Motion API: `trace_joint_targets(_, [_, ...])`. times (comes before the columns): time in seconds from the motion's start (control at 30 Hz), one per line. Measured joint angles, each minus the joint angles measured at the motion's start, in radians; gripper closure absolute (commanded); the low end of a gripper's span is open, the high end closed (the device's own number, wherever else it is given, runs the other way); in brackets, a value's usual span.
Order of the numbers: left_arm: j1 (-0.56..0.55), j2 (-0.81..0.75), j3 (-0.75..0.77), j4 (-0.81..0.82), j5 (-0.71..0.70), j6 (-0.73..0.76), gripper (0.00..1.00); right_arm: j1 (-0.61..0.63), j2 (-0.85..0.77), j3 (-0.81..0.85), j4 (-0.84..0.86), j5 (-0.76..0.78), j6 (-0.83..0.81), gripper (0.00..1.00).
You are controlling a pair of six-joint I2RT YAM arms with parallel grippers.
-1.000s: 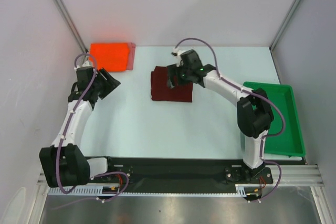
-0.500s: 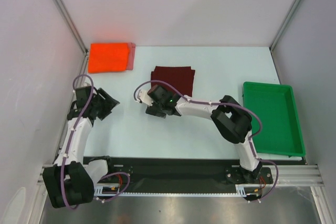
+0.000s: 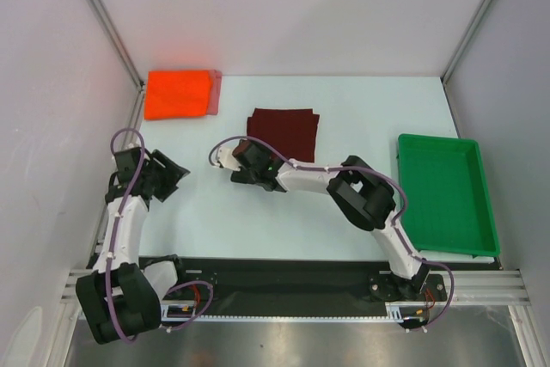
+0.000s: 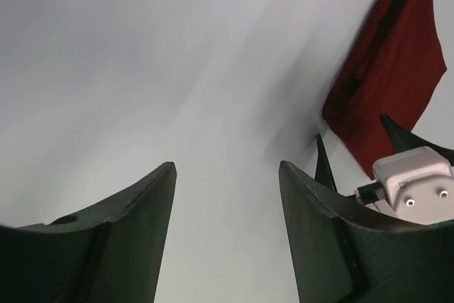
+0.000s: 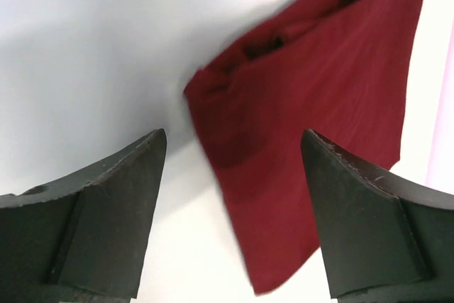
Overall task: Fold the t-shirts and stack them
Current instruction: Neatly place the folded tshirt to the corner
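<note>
maroon shirt is laid folded mid-table | orange-red shirt is stacked on pinkish shirt, far left | green tray is set well apart, right | left gripper and right gripper are held spread apart

No legible text, label, brand, number or sign in any view.
</note>
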Motion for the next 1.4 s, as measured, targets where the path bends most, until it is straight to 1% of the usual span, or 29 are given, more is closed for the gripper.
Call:
trace_joint_targets(0.03, [0.001,0.003,0.000,0.002,0.003,0.000,0.34,-0.001,0.016,0.019,0.005,-0.001,0.000,0.20])
trace_joint_targets(0.13, [0.003,0.018,0.000,0.004,0.012,0.005,0.34,-0.008,0.052,0.065,0.010,-0.005,0.003,0.30])
trace_joint_targets(0.17, [0.004,0.024,0.000,0.006,0.014,0.006,0.34,-0.011,0.063,0.082,0.008,-0.006,0.004,0.38])
trace_joint_targets(0.23, [0.004,0.039,0.000,0.013,0.021,0.007,0.33,-0.021,0.087,0.115,-0.003,-0.021,0.011,0.48])
trace_joint_targets(0.27, [0.005,0.050,0.000,0.020,0.029,0.007,0.32,-0.027,0.095,0.126,-0.008,-0.025,0.017,0.55])
trace_joint_targets(0.3, [0.005,0.061,0.000,0.029,0.039,0.008,0.29,-0.032,0.099,0.133,-0.016,-0.034,0.022,0.59])
trace_joint_targets(0.33, [0.005,0.074,-0.001,0.042,0.050,0.009,0.21,-0.039,0.103,0.138,-0.026,-0.045,0.028,0.62])
trace_joint_targets(0.37, [0.006,0.089,-0.002,0.058,0.067,0.013,0.20,-0.043,0.105,0.140,-0.030,-0.051,0.033,0.66])
trace_joint_targets(0.43, [0.006,0.122,-0.005,0.097,0.102,0.013,0.20,-0.053,0.106,0.146,-0.044,-0.077,0.044,0.69])
trace_joint_targets(0.47, [0.006,0.137,-0.005,0.112,0.116,0.013,0.20,-0.056,0.106,0.147,-0.047,-0.084,0.047,0.72])
trace_joint_targets(0.53, [0.005,0.198,-0.005,0.151,0.151,0.013,0.19,-0.061,0.105,0.157,-0.063,-0.100,0.053,0.77])
trace_joint_targets(0.67, [-0.018,0.381,0.031,0.186,0.204,0.006,0.17,-0.073,0.093,0.169,-0.103,-0.136,0.067,0.95])
trace_joint_targets(0.73, [-0.044,0.468,0.056,0.216,0.235,-0.016,0.11,-0.084,0.087,0.172,-0.122,-0.153,0.073,1.00])
trace_joint_targets(0.83, [-0.089,0.562,0.090,0.271,0.283,-0.077,0.11,-0.099,0.072,0.172,-0.153,-0.174,0.081,1.00])
trace_joint_targets(0.93, [-0.143,0.659,0.163,0.327,0.326,-0.149,0.09,-0.109,0.057,0.172,-0.175,-0.191,0.091,1.00])
trace_joint_targets(0.97, [-0.161,0.690,0.190,0.352,0.336,-0.176,0.01,-0.111,0.050,0.172,-0.181,-0.196,0.094,1.00])
trace_joint_targets(1.17, [-0.250,0.853,0.339,0.472,0.384,-0.342,0.00,-0.118,0.008,0.172,-0.205,-0.216,0.119,1.00])
trace_joint_targets(1.4, [-0.352,1.007,0.464,0.583,0.430,-0.507,0.00,-0.125,-0.007,0.172,-0.211,-0.240,0.146,1.00])
